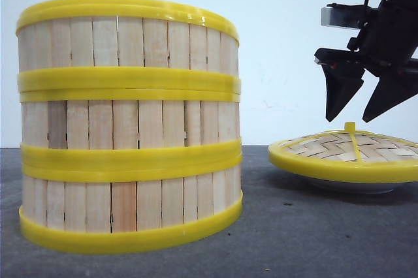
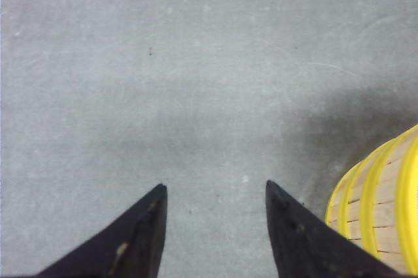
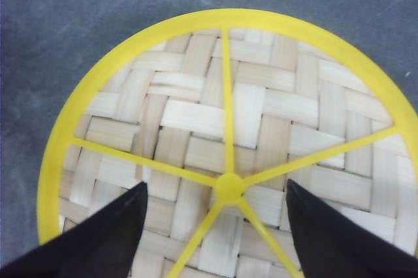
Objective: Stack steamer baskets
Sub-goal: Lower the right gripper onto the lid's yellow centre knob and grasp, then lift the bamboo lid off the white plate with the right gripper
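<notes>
My right hand (image 1: 353, 120) hangs open and empty just above the lid (image 3: 228, 147); closing off-centre could miss its knob (image 3: 228, 188).

Both grippers are hanging open, holding nothing.

The right gripper (image 1: 362, 105) is hovering high at the right of the front view, its dark fingers (image 3: 104, 239) pointing down and spread apart. The left gripper (image 2: 215, 190) is showing only in its wrist view, fingers likewise parted and empty.
</notes>
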Controlling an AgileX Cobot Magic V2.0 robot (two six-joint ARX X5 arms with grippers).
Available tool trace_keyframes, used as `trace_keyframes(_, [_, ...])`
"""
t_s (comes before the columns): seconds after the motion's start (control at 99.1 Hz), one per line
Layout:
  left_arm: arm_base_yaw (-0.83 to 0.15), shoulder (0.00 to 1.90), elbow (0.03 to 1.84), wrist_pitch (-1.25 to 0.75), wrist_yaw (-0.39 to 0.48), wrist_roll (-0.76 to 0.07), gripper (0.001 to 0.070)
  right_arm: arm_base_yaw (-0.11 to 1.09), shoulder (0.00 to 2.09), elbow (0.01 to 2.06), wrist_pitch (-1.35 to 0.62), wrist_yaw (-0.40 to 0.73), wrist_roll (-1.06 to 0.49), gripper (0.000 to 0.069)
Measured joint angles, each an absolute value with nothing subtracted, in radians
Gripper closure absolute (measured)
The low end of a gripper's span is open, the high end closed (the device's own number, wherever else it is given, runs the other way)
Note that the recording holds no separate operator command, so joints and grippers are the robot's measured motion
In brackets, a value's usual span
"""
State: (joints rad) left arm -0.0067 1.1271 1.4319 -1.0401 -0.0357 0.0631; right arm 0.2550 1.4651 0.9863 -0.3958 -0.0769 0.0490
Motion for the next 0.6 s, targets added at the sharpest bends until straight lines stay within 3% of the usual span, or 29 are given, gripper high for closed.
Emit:
trace_keyframes(0.212, [-0.007,1.127,1.432,-1.04,-0.036,0.063,0.0434,0.255,1.508,0.986,-0.378,-0.076,0.049,0.0297])
trace_keyframes(0.393, [-0.007,1.127,1.432,-1.045,-0.036,0.063,0.0434,0.254,1.508,0.986,-0.374,-0.072,0.049,0.048])
trace_keyframes(0.595, [-0.007,1.127,1.432,-1.047,-0.036,0.063,0.0434,0.253,1.508,0.986,-0.373,-0.067,0.049,0.0612])
